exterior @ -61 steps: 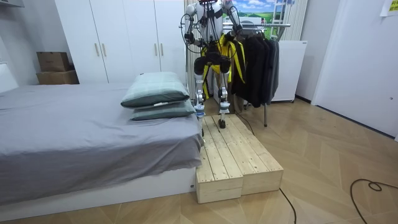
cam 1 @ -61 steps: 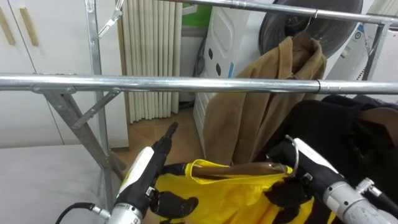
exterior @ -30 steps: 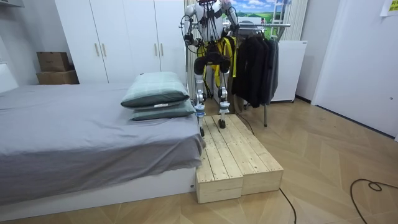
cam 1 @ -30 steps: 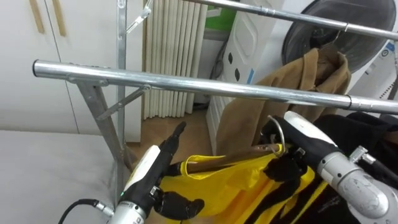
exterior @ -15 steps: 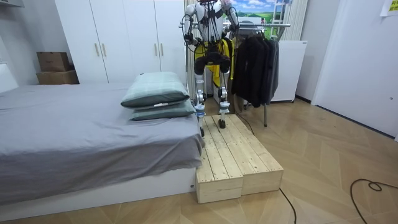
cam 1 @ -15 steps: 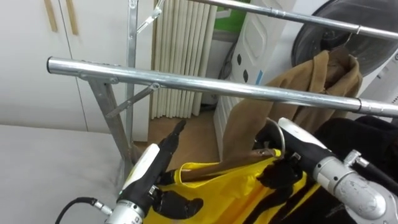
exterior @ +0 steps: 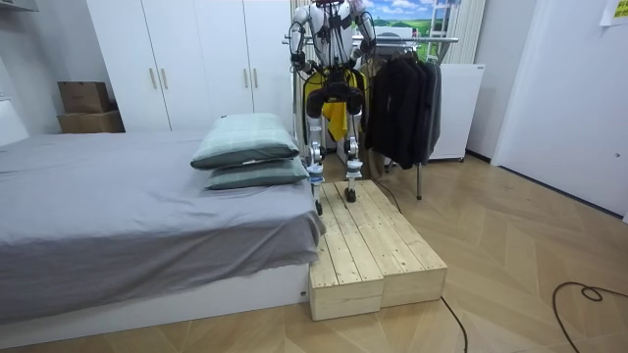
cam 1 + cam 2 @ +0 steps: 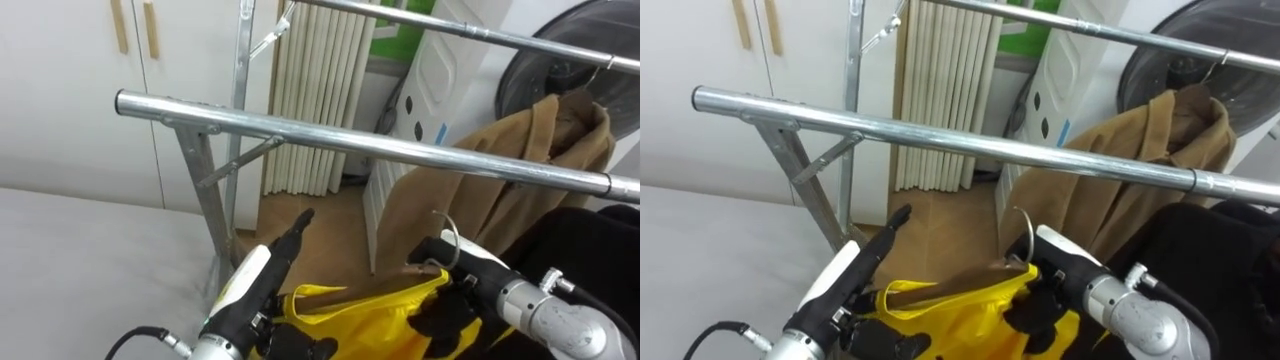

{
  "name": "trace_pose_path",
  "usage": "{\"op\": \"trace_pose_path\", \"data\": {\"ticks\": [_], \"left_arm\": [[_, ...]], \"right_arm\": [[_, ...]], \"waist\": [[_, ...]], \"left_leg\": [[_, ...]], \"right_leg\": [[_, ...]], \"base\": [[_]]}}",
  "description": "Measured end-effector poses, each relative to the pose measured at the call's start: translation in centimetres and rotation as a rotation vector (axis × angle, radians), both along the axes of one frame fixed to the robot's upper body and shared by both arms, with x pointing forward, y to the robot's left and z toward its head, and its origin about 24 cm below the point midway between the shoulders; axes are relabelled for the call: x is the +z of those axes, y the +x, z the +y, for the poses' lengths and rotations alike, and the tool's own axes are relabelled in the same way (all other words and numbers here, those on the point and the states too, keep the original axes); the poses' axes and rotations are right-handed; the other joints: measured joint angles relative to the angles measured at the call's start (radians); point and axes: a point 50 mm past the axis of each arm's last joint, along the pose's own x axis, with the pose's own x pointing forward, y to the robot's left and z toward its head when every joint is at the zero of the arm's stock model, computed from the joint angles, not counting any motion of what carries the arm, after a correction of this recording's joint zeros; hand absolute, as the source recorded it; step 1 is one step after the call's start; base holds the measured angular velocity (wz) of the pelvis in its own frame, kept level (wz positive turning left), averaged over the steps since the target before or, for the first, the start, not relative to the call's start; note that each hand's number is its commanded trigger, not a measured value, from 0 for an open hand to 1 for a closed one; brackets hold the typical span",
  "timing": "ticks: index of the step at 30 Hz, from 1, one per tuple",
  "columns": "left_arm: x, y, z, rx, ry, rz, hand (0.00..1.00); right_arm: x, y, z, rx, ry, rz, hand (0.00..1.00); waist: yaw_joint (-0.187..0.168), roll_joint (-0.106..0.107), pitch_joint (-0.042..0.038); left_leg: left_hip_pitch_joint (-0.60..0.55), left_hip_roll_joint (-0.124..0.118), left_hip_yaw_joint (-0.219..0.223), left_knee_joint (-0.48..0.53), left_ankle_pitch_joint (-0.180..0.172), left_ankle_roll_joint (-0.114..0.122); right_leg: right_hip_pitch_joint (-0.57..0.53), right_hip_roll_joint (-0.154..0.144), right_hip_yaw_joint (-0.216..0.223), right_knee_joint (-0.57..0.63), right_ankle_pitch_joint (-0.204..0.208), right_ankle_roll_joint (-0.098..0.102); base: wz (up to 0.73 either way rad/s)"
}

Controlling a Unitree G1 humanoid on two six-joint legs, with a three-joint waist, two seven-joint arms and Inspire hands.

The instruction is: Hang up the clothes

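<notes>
Yellow garment (image 8: pixel 365 315) on a wooden hanger (image 8: pixel 425 267), clenched by our right hand (image 8: pixel 445 305) at five o'clock; the left hand (image 8: pixel 250 285), at seven, is open, though we cannot tell whether it is empty.

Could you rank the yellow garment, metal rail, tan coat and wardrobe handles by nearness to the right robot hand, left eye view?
1. Yellow garment: in the right robot hand.
2. Metal rail: above.
3. Tan coat: behind rail.
4. Wardrobe handles: upper left.

The silver metal clothes rack (image 8: pixel 350 138) carries a tan coat (image 8: pixel 540 130) on its far rail (black garments (image 7: pixel 402 98) hang alongside), while the grey-covered bed (image 7: pixel 118 226) bears two stacked green-grey pillows (image 7: pixel 245 142).
</notes>
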Motion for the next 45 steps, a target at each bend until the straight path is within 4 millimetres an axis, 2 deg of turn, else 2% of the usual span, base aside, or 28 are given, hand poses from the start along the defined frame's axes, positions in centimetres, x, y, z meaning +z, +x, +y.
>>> {"op": "trace_pose_path", "data": {"ticks": [9, 20, 27, 34, 39, 45], "left_arm": [[0.0, 0.0, 0.1, -0.01, 0.002, 0.008, 0.0], [0.0, 0.0, 0.3, -0.008, 0.006, 0.013, 0.0], [0.0, 0.0, 0.4, 0.007, 0.001, 0.006, 0.0], [0.1, 0.1, 0.2, 0.031, -0.018, -0.007, 0.0], [0.3, 0.1, 0.1, 0.058, -0.033, -0.025, 0.0], [0.3, 0.2, 0.2, 0.077, -0.038, -0.036, 0.0]], "right_arm": [[-0.2, 1.3, -0.5, -0.041, 0.005, 0.017, 1.0], [0.1, 1.6, -0.7, -0.097, 0.025, -0.036, 1.0], [1.6, 2.7, -0.6, -0.145, 0.023, -0.139, 1.0], [1.8, 2.8, -0.7, -0.171, 0.023, -0.177, 1.0], [2.3, 3.1, -0.6, -0.177, 0.023, -0.203, 1.0], [2.6, 3.3, -0.6, -0.179, 0.024, -0.218, 1.0]], "waist": [[0.006, -0.002, -0.0009], [0.003, -0.017, -0.0042], [0.003, -0.017, -0.0041], [0.001, -0.006, -0.0016], [-0.001, 0.006, -0.0028], [-0.002, 0.008, -0.0028]], "left_leg": [[0.002, 0.0, 0.0, 0.0, 0.0, -0.001], [0.002, 0.0, -0.012, 0.002, 0.0, -0.001], [0.002, -0.001, -0.013, 0.003, 0.0, -0.001], [-0.004, -0.001, -0.013, 0.003, 0.0, -0.001], [-0.009, 0.0, -0.013, 0.008, 0.0, -0.001], [-0.009, -0.001, -0.012, 0.009, 0.001, 0.0]], "right_leg": [[0.0, 0.0, -0.001, 0.002, 0.0, 0.0], [0.007, -0.003, -0.012, 0.001, 0.0, 0.0], [0.009, -0.003, -0.013, 0.0, 0.0, 0.0], [0.006, -0.004, -0.014, -0.002, 0.0, 0.0], [0.005, -0.004, -0.016, -0.002, 0.0, 0.0], [0.005, -0.005, -0.016, 0.0, 0.0, 0.0]], "base": [[0.0], [0.03], [0.0], [0.0], [0.01], [0.0]]}}
